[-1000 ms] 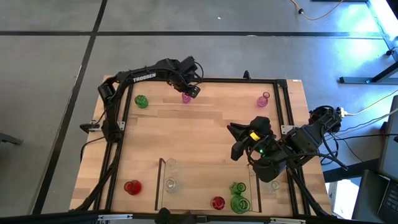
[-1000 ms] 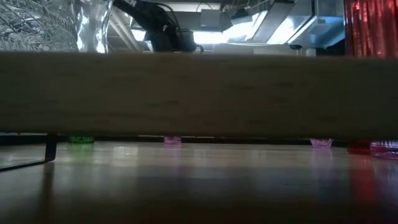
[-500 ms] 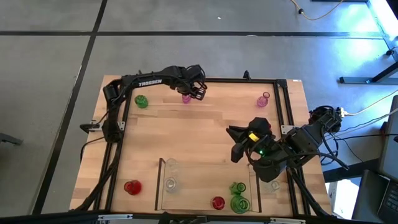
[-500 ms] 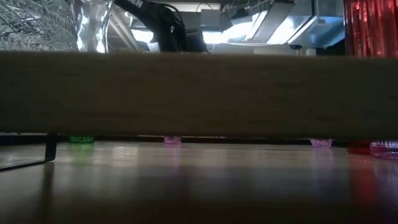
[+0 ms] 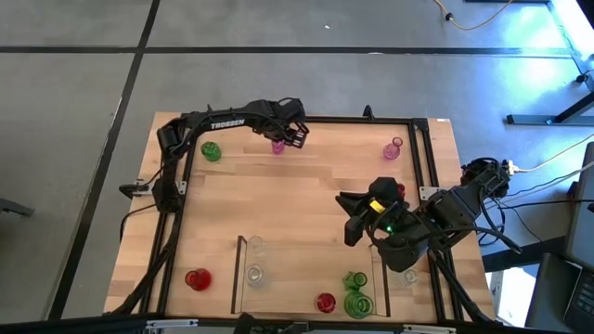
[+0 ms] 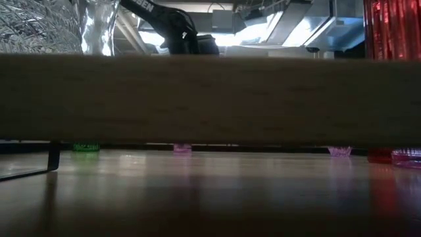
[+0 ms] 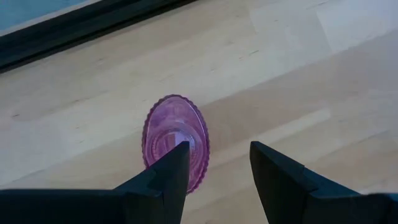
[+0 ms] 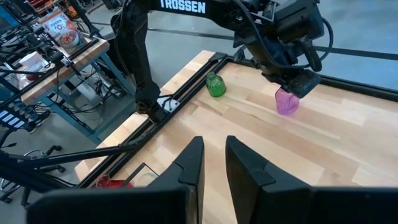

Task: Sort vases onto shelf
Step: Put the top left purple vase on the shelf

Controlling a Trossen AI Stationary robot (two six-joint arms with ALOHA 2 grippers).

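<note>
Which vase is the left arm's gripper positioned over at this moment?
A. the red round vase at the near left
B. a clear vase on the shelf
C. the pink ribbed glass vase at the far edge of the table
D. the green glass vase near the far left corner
C: the left gripper hangs with open jaws right above the pink ribbed glass vase, while the green glass vase stands apart, nearer the left corner.

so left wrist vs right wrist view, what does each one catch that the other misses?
Left wrist only: the pink vase's ribbed rim from above, sitting off toward one of the open left gripper's fingers rather than centred.
Right wrist only: a green vase, the left arm, the right gripper with a narrow gap, nothing in it, and the room.
Both: that pink vase and the table.
</note>
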